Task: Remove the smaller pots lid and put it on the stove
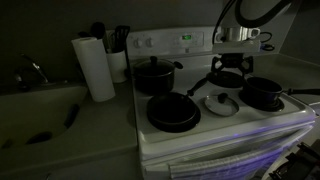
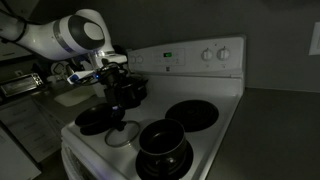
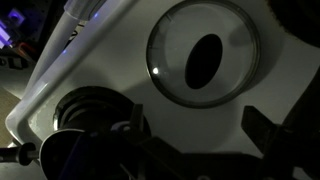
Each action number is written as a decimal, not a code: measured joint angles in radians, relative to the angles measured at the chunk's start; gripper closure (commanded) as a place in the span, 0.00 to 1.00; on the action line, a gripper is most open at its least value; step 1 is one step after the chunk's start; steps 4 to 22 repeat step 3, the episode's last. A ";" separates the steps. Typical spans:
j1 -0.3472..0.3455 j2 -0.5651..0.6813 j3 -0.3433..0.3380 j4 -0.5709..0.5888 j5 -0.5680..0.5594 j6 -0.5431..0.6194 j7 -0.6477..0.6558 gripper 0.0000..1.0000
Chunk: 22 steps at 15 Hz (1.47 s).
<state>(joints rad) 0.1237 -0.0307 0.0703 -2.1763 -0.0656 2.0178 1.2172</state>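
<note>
Jaws spread wide at the bottom of the wrist view with nothing between them. Released, I'd call it, though the picture is dark. Just above them, upper right of that frame, sits the lid point(image 3: 205, 62), flat on the white stove point(image 3: 105, 60), knob up, clear of the coil burner point(image 3: 95, 108) at lower left. So the lid lies ahead of the jaws and off toward the right of frame. It's round, so there is no long axis to line up on, only that centre knob. By my reading the set-down is done and the next job is a clean pull-away.

In an exterior view the lid rests mid-frame between the frying pan point(image 1: 172, 113) on its left and the smaller pot point(image 1: 262, 93) on its right, near both and touching neither as far as I can tell. The pot looks uncovered, its handle running toward the right edge. The stove's front edge is not far below the lid, so a forward nudge would be risky. Jaws hang above and behind it, over the rear burner, and straight up is the open room. Farther back stands the taller pot point(image 1: 155, 76), centre-left and well apart, with the back panel point(image 1: 185, 42) behind everything.
</note>
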 measured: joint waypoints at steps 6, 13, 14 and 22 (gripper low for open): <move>0.000 -0.008 0.002 0.007 0.000 -0.014 -0.010 0.00; 0.000 -0.008 0.002 0.007 0.000 -0.014 -0.010 0.00; 0.000 -0.008 0.002 0.007 0.000 -0.014 -0.010 0.00; 0.000 -0.008 0.002 0.007 0.000 -0.014 -0.010 0.00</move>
